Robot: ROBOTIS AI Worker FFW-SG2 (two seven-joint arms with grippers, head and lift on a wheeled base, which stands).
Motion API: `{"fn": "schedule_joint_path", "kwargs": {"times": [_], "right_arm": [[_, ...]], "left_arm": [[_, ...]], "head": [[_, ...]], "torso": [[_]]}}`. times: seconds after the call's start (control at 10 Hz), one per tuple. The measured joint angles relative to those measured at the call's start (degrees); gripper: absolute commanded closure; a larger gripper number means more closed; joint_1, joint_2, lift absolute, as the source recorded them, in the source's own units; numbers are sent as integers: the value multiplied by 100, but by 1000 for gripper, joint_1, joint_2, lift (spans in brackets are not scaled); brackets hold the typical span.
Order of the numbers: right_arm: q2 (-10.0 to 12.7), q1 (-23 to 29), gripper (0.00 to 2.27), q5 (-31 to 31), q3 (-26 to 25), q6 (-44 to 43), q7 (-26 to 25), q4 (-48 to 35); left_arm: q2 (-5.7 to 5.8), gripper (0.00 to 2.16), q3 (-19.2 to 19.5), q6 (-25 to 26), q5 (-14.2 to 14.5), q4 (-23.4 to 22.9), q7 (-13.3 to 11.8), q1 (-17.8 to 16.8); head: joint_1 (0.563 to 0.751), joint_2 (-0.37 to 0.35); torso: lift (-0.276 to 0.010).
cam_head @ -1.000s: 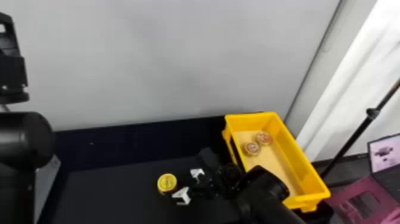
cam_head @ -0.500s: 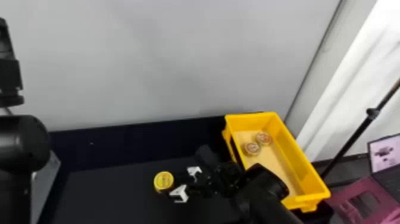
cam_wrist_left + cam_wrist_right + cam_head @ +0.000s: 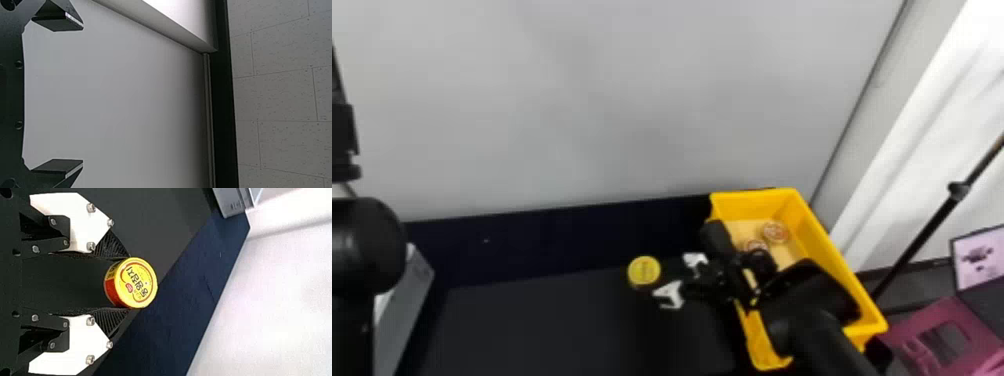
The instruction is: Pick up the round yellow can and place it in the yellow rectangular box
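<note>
Pinching round yellow can in right claw, gripped on opposite sides. Holding it over dark bench, left of yellow rectangular box and apart from it. Extending right arm across box, above two round tins at far end. Holding left claw spread before pale wall.

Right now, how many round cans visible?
3: a round yellow can in the right pincer; in the yellow rectangular box, a round reddish-topped can at the back and another nearer, partly behind the right arm, maybe hiding more.
</note>
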Motion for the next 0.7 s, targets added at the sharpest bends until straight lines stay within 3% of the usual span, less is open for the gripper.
{"fn": "schedule_joint_path", "kwargs": {"times": [0.3,0.7], "right_arm": [[-341,436,679,440,-893,502,152,-1227],[-658,566,679,726,-1510,771,239,-2110]], "left_arm": [[58,64,3,148,-9,-64,-25,20],[130,64,-12,340,-20,-138,-93,-3]], "head": [[694,-78],[694,-78]], "torso": [[-5],[-5]]}}
